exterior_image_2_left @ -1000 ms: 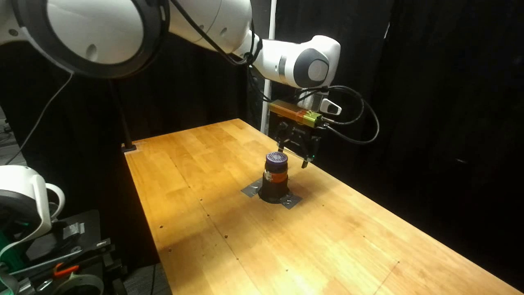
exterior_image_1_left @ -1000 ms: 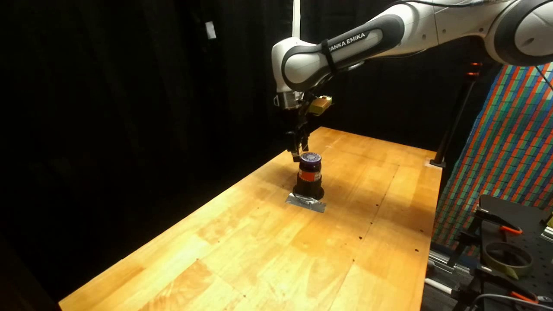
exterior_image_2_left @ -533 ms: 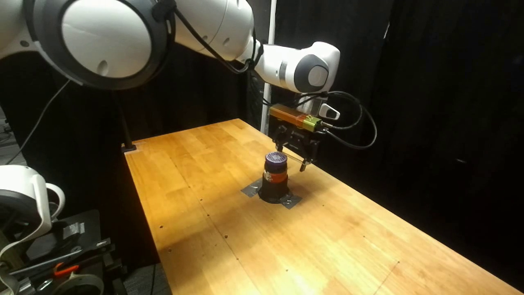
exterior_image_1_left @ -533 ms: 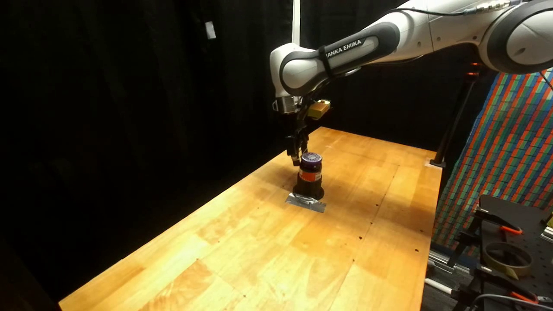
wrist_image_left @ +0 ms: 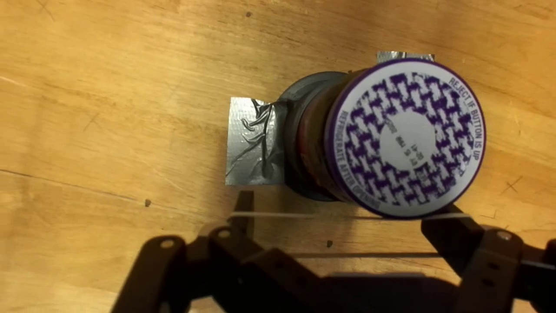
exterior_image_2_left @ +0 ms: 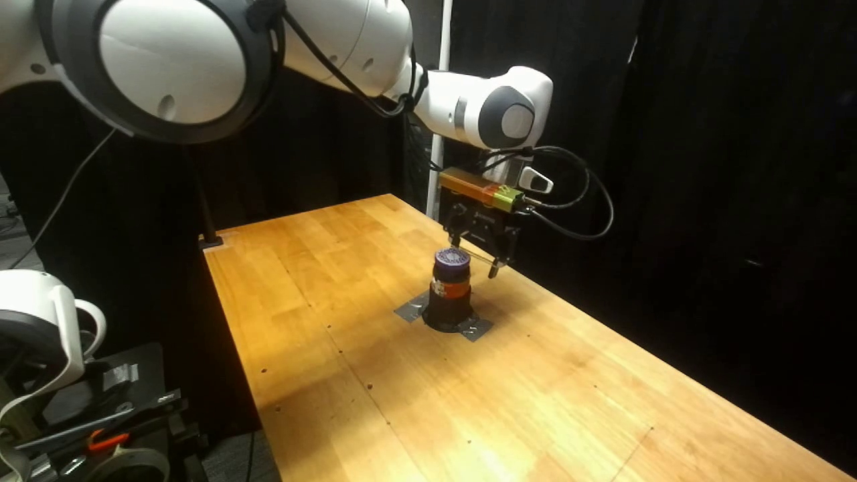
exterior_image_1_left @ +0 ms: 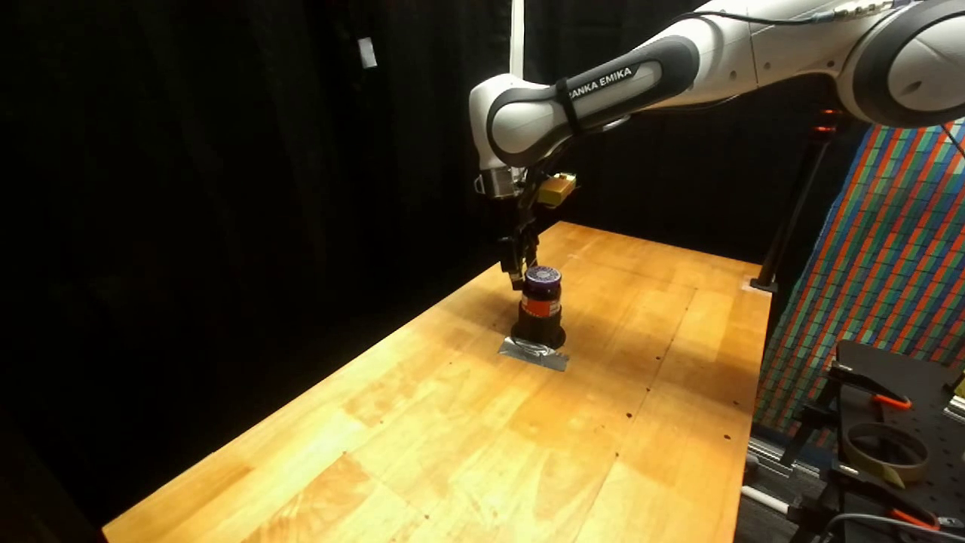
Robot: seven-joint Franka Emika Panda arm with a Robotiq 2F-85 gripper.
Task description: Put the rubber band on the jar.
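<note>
The jar (exterior_image_1_left: pixel 541 308) stands upright in a black base on the wooden table, with an orange label and a purple-and-white lid (wrist_image_left: pixel 407 139). It also shows in an exterior view (exterior_image_2_left: pixel 450 289). My gripper (wrist_image_left: pixel 343 208) is open, pointing down beside the jar, with fingertips near lid height. It shows in both exterior views (exterior_image_1_left: pixel 522 276) (exterior_image_2_left: pixel 475 258). A thin pale rubber band (wrist_image_left: pixel 269 214) is stretched around the two spread fingers. It shows as a line in an exterior view (exterior_image_2_left: pixel 479 257). In the wrist view one strand runs along the lid's lower edge; I cannot tell whether it touches the jar.
Grey tape (exterior_image_1_left: pixel 534 356) (exterior_image_2_left: pixel 475 329) holds the black base (exterior_image_2_left: pixel 447 314) to the wooden table (exterior_image_1_left: pixel 482 452). A black post (exterior_image_1_left: pixel 791 196) stands at a table corner. A side stand with a tape roll (exterior_image_1_left: pixel 886 451) is beyond the table edge. Dark curtains hang behind.
Since one second ago my gripper has come down slightly beside the jar, with the band still stretched on its fingers. In the last half second it has barely shifted. The jar has not moved.
</note>
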